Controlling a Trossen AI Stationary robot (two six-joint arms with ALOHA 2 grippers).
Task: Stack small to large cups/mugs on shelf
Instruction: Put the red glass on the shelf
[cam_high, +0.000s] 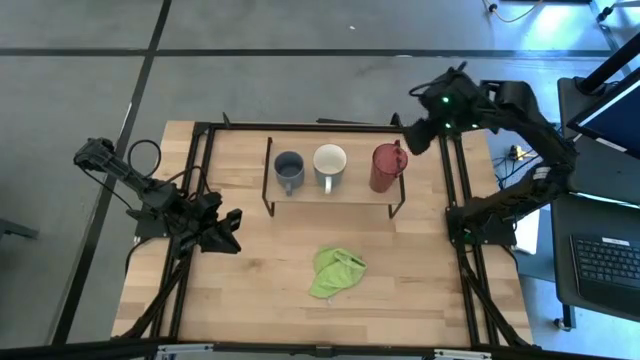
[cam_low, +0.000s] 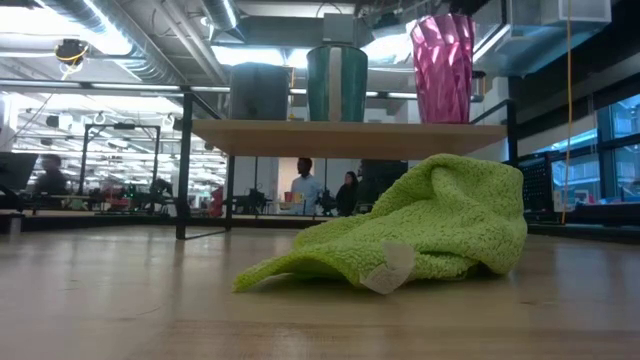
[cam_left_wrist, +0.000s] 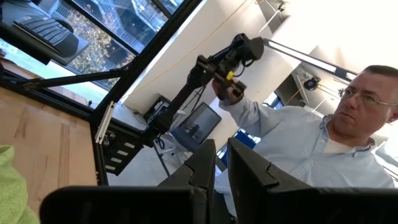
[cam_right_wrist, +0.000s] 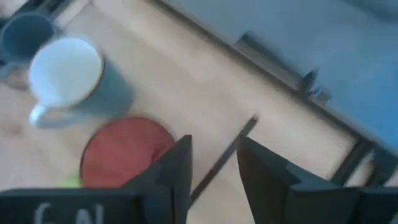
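All three stand in a row on the shelf (cam_high: 335, 196): blue-grey mug (cam_high: 289, 170), white mug (cam_high: 330, 163), dark red cup (cam_high: 386, 167), small to large, so the job looks done. The right gripper (cam_high: 418, 137) hangs just above and beyond the red cup, jaws narrowly apart, empty. The left gripper (cam_high: 228, 231) (parked well away) shows a thin gap, holding nothing.

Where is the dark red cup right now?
High view: the dark red cup stands at the shelf's right end, beside the white mug.

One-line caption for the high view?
Three mugs, blue-grey, white, red, lined up on the shelf; green cloth on the table.
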